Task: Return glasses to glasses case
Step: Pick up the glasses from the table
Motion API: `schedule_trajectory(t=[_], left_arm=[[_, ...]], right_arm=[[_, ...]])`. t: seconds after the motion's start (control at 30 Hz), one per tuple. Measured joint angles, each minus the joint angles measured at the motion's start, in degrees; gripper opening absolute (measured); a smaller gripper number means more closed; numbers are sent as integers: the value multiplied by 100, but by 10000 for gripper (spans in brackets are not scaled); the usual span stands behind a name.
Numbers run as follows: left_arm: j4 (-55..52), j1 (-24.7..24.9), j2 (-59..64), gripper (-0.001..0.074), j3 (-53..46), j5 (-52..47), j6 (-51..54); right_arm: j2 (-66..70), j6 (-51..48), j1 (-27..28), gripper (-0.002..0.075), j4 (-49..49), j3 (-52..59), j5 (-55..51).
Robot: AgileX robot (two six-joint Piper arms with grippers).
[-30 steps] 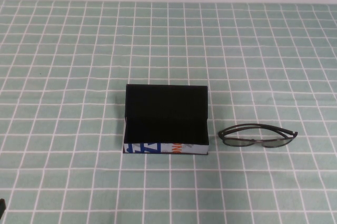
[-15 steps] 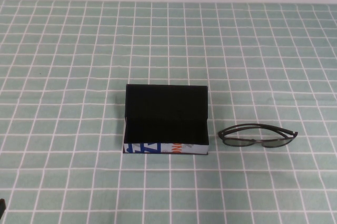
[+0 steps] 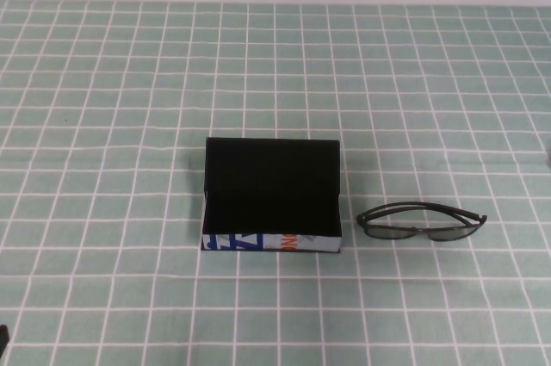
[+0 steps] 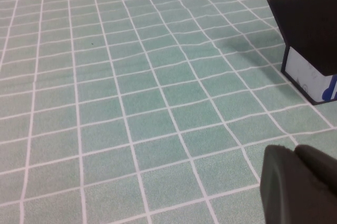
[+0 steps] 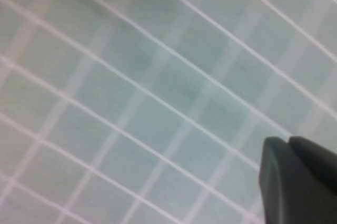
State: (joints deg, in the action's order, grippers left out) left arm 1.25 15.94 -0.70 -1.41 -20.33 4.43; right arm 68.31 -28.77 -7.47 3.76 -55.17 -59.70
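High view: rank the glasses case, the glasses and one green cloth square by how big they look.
1. glasses case, lid up.
2. glasses, narrower, much thinner.
3. cloth square.
Left gripper and right gripper barely show at the edges.

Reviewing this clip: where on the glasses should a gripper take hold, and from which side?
Probably the frame's middle, at the bridge, from above. The glasses lie flat and folded on the cloth, right of the open glasses case. The left gripper and right gripper are both off near the table edges.

Folded glasses right of open glasses case
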Motion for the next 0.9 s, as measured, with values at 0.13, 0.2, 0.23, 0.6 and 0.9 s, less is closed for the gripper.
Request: schedule_trajectory(t=[0.13, 0.2, 0.23, 0.6, 0.9], left_arm=[[0, 0, 0, -2, 0, 0, 0], [0, 0, 0, -2, 0, 0, 0], [0, 0, 0, -2, 0, 0, 0], [0, 0, 0, -2, 0, 0, 0], [0, 0, 0, -2, 0, 0, 0]], right_arm=[[816, -1071, 6, -14, -879, -807, -443], [1158, -1417, 6, -14, -1346, -1130, -540], [1335, -1638, 6, -14, -1621, -1288, -569], [2557, -3482, -269, 58, -2670, -2067, -570], [3114, -3335, -1599, 494, -901, -2093, 481]])
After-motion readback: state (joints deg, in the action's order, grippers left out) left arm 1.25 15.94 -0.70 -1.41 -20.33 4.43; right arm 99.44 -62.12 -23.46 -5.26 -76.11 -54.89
